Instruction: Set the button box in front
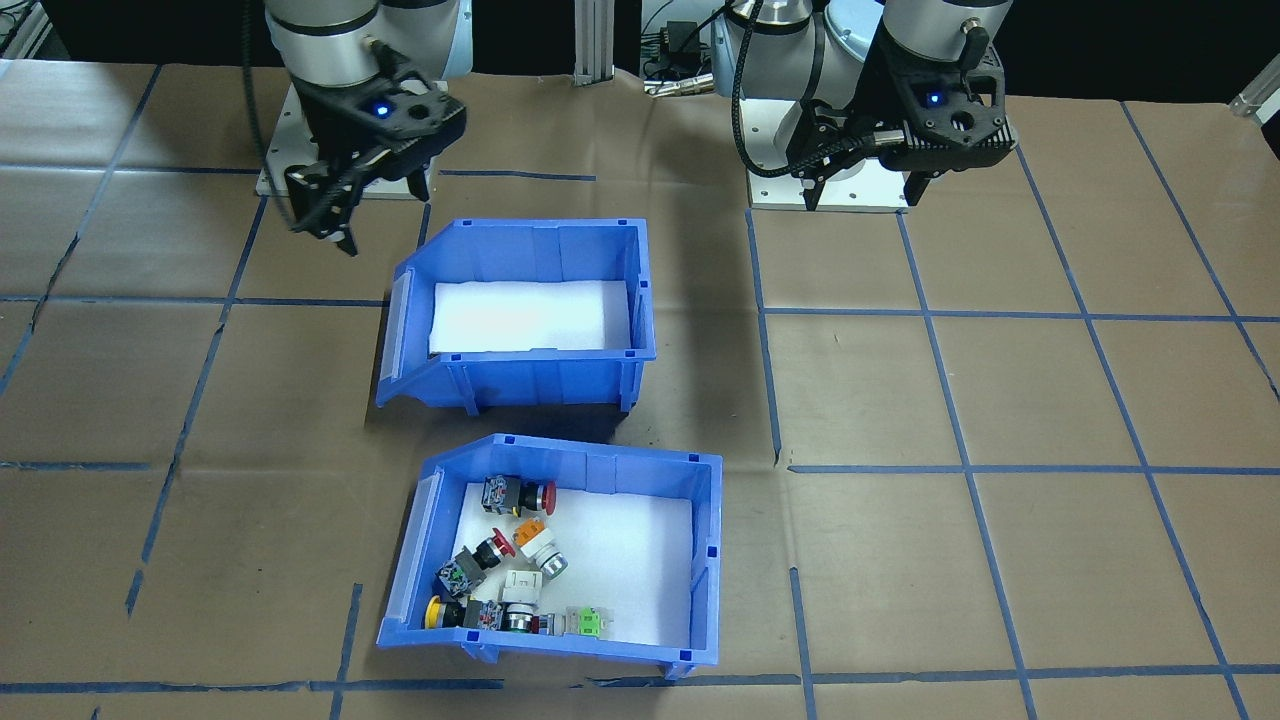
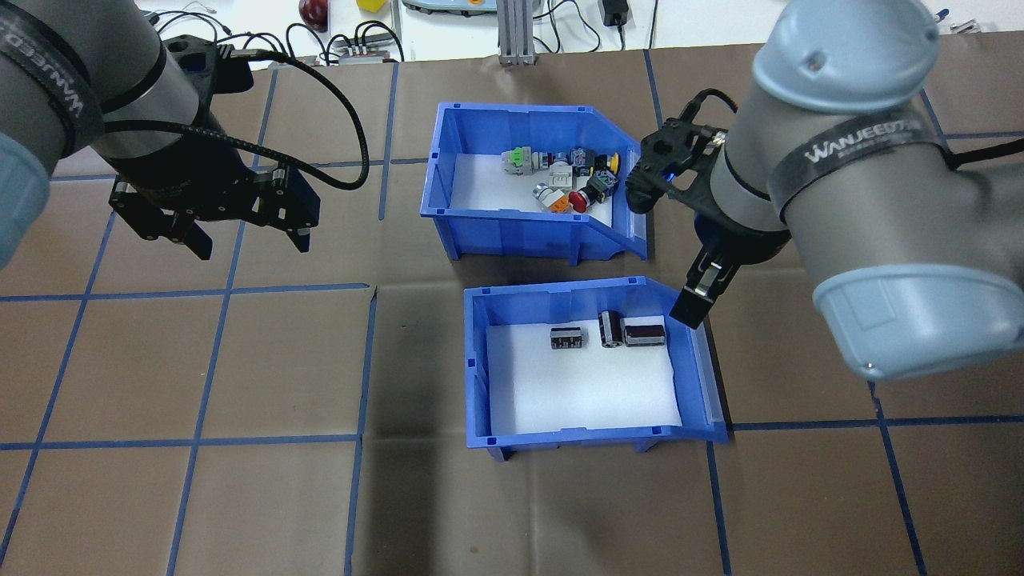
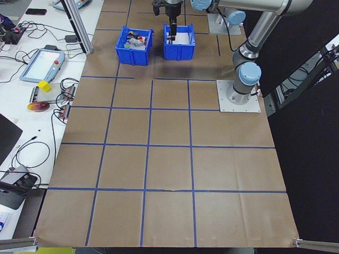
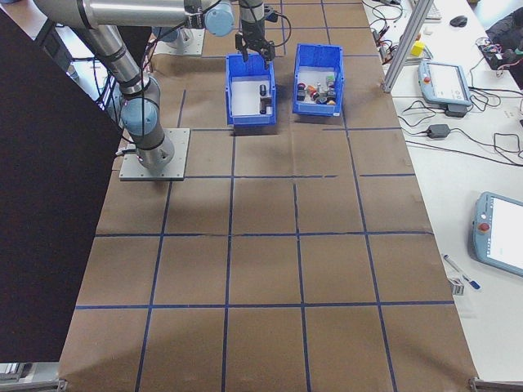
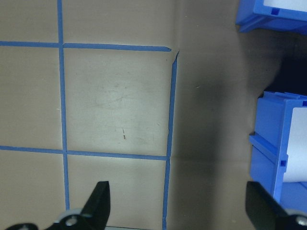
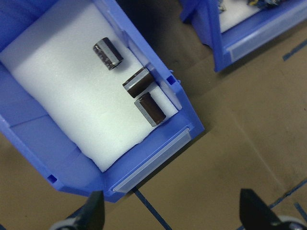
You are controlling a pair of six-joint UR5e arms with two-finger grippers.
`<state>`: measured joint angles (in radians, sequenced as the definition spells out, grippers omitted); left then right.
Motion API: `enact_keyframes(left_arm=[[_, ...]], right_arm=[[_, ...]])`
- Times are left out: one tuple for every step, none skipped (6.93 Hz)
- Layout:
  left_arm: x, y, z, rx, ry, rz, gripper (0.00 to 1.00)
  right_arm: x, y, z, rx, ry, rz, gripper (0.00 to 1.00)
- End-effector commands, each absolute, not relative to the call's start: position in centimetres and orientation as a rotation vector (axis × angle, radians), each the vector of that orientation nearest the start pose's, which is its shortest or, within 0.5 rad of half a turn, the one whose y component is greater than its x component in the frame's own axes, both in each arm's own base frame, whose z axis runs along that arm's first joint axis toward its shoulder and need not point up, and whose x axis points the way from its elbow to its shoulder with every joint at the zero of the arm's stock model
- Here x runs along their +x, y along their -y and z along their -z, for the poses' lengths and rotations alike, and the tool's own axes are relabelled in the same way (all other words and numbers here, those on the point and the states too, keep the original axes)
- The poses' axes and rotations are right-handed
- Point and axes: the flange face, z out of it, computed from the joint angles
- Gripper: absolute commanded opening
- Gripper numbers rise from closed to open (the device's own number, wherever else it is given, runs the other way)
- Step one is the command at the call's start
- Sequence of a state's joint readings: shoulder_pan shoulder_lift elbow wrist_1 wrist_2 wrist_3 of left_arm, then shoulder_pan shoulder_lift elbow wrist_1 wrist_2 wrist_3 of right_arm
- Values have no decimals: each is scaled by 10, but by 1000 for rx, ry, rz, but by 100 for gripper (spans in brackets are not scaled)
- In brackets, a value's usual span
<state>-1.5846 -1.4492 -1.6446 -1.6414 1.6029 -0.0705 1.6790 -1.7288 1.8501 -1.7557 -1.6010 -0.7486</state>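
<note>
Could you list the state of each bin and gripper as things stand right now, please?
Button box: upright on the table, switches inside, on the far side from the robot, ungripped.
Other bin: upright, nearer the robot, three dark cylinders on its foam.
Left gripper: open, empty, above bare table.
Right gripper: open, empty, over the other bin's sloped lip.

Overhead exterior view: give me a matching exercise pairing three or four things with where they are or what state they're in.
Things:
1. button box
2. bin with dark cylinders
3. left pincer
4. right pincer

States:
A. open above bare table
B. nearer the robot
C. over a bin's sloped front
D. farther from the robot

Pairs: 1-D, 2-B, 3-A, 4-C
</note>
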Motion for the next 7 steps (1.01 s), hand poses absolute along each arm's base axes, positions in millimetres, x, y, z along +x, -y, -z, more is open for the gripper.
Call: enact_keyframes(left_arm=[[-136, 436, -501, -88, -3107, -34, 99], [-136, 435, -502, -88, -3107, -31, 99], [-136, 435, -502, -88, -3107, -31, 99], [-136, 435, -502, -88, -3107, -31, 99], [-136, 435, -503, -88, -3107, -29, 99], [-136, 435, -503, -88, -3107, -29, 99], [-136, 435, -503, -88, -3107, -29, 99]], right_arm=[[126, 438, -454, -646, -3047, 91, 100], [121, 443, -471, -350, -3092, 117, 100], [120, 455, -482, -202, -3105, 131, 100], [119, 461, -482, -135, -3118, 61, 100], [118, 473, -483, -92, -3119, 41, 100], [118, 478, -480, -89, -3120, -7, 100], [115, 479, -478, -90, -3151, -23, 100]])
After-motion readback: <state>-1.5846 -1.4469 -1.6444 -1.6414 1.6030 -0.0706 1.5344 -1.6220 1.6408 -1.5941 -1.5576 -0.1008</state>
